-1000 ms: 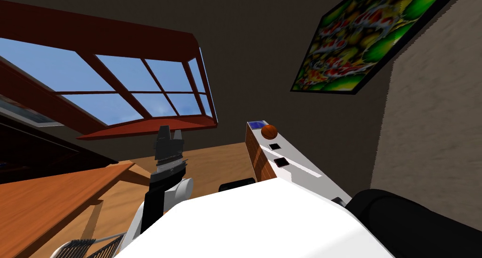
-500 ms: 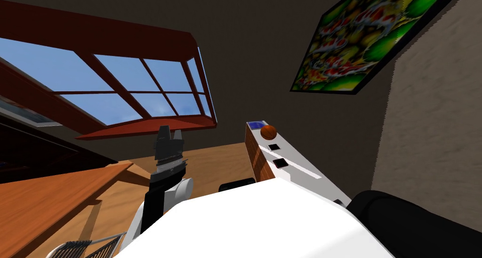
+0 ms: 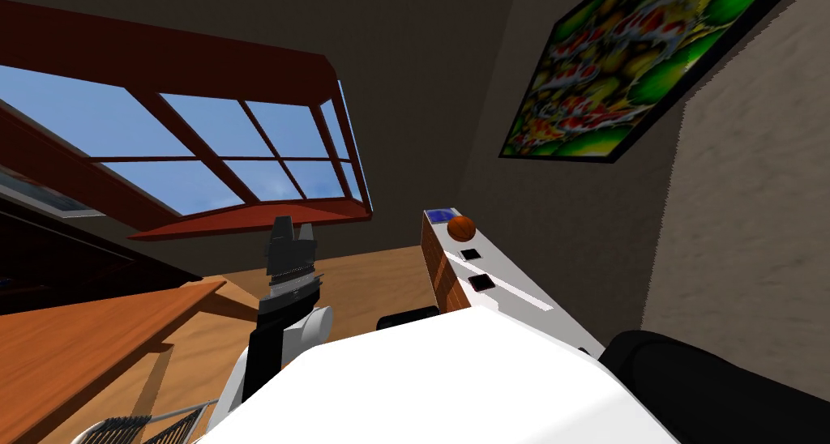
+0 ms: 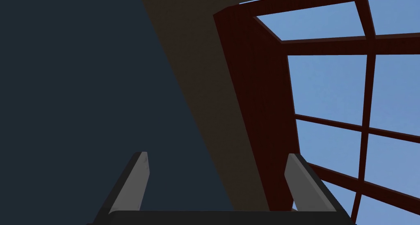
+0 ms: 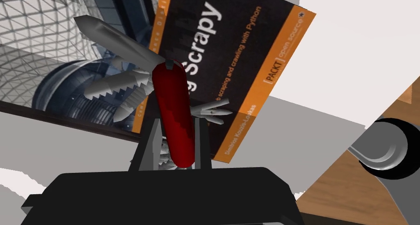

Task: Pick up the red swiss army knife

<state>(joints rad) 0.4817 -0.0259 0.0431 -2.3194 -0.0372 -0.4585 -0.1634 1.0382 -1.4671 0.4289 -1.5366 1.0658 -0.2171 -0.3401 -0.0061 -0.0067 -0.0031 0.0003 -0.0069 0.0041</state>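
right gripper (image 5: 177,122) clamps red knife (image 5: 172,95) — seemingly over book (image 5: 238,42) | left gripper (image 4: 218,154) spread

In the right claw (image 5: 175,126), the knife (image 5: 174,107) has a smooth, glossy red handle and matt grey blades (image 5: 110,33); the book (image 5: 242,50) behind looks matt.

The red knife (image 5: 174,111) is covering the start of the title on the book (image 5: 246,62), so only "g Scrapy" is showing. The book is running off the picture's edge. The right gripper (image 5: 177,128) is hiding some of the knife's grey tools behind its fingers (image 5: 148,146). A round grey and black thing (image 5: 385,148) is getting cut off at the edge. On the white top (image 3: 519,289), two black squares (image 3: 480,282) and a blue thing (image 3: 442,215) are looking too small to tell. The painting (image 3: 616,66) and a wire basket (image 3: 121,427) are running off the edges.
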